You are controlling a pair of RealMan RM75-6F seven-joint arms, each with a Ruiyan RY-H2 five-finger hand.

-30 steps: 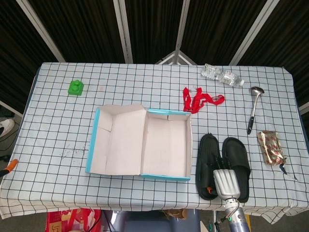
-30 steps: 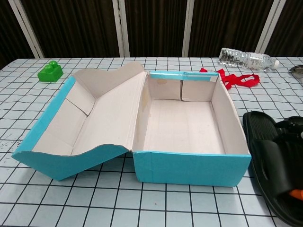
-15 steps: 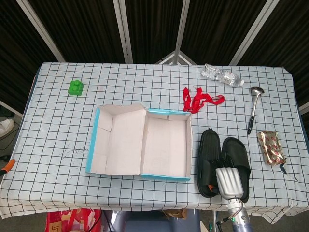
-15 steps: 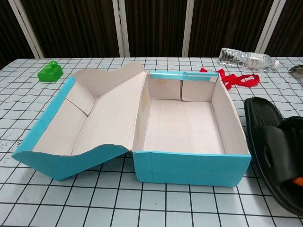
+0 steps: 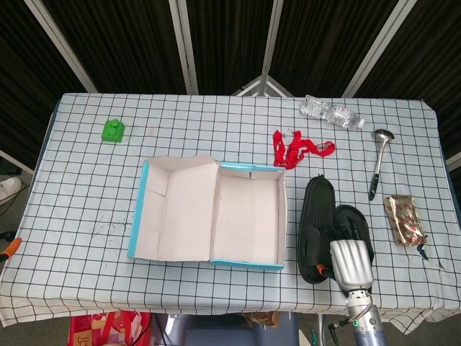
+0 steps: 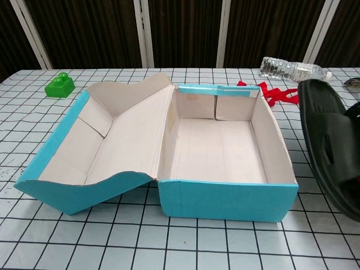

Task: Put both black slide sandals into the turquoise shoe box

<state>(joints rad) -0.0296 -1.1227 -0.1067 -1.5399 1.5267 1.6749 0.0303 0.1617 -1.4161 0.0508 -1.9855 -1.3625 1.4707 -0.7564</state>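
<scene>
The turquoise shoe box [image 5: 245,264] lies open in the middle of the table, its lid folded out to the left and its inside bare [image 6: 225,199]. My right hand [image 5: 350,261] grips one black slide sandal [image 5: 315,216] and holds it lifted off the cloth, just right of the box. In the chest view this sandal [image 6: 329,135] hangs tilted, higher than the box's right wall. The second black sandal [image 5: 358,216] lies flat on the table to the right, partly hidden under my hand. My left hand just shows at the left edge of the head view.
Behind the sandals lie a red strap [image 5: 299,149], a water bottle [image 5: 331,112] and a ladle [image 5: 378,169]. A snack packet [image 5: 405,220] sits to the right. A green block [image 5: 113,130] stands at the far left. The table's front edge is close under my hand.
The right hand has lifted the left-lying sandal off the table and carried it up and away from the front edge. The other sandal has stayed put.
</scene>
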